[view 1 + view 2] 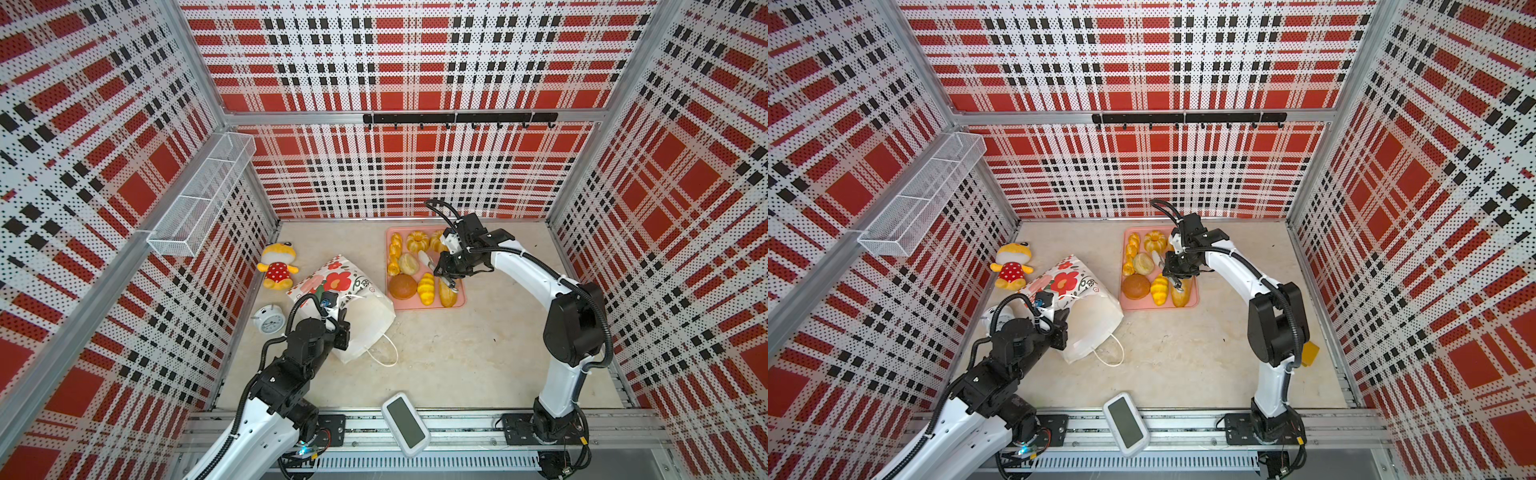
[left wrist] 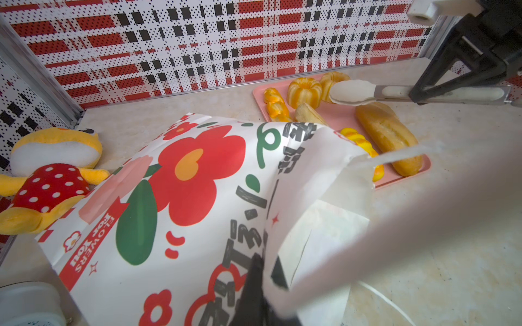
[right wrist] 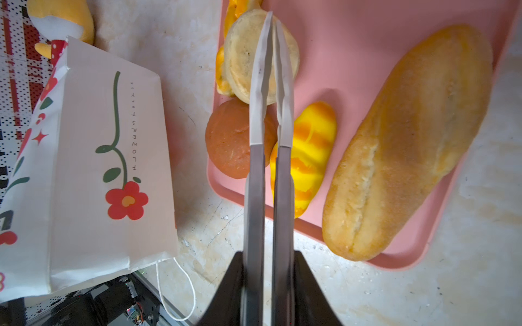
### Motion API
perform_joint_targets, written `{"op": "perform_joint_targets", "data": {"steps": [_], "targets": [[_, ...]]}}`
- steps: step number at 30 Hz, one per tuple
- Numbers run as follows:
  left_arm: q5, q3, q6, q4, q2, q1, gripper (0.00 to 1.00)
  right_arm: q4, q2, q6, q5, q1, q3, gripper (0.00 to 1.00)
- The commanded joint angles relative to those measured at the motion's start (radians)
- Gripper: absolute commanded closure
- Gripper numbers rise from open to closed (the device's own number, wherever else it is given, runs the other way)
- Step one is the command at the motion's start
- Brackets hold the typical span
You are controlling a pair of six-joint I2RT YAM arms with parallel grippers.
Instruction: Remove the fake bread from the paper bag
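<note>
Jaws of left gripper (image 2: 265, 275) pinch paper bag (image 2: 183, 175) reading "FLOWERS FOR YOU".

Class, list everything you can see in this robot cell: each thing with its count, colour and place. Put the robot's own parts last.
fake bread: at least seven in view, golden-yellow to brown, all on the tray
tray: one, pink, back centre
paper bag: one, white with red flowers, tipped over left of the tray
tongs: one, metal with white tips, empty, over the tray
plush toy: one, yellow in a red dotted dress, back left
alarm clock: one, white, left of the bag
handheld device: one, white with a dark screen, front rail
wire basket: one, white, left wall
hook rail: one, black, back wall
left gripper: black, shut on the bag's edge
right gripper: black, shut on the tongs
</note>
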Motion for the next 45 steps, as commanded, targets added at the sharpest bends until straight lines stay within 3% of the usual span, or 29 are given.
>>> {"op": "perform_joint_targets", "data": {"steps": [1,12,23,37,45], "targets": [[-0.014,0.009,-0.008,0.002,-0.005,-0.008,1.0,-0.001,-0.034,-0.023,0.013,0.032,0.067,0.66],[-0.012,0.006,-0.01,0.001,-0.013,-0.009,1.0,-0.04,0.013,-0.006,0.145,0.119,0.14,0.64],[-0.009,0.007,-0.011,0.006,-0.006,-0.008,1.0,-0.233,0.131,-0.047,0.336,0.191,0.343,0.61],[-0.01,0.007,-0.012,0.008,-0.007,-0.009,1.0,-0.287,0.225,-0.044,0.379,0.232,0.455,0.59],[-0.012,0.007,-0.012,0.002,-0.011,-0.009,1.0,-0.351,0.294,-0.045,0.461,0.251,0.536,0.6]]}}
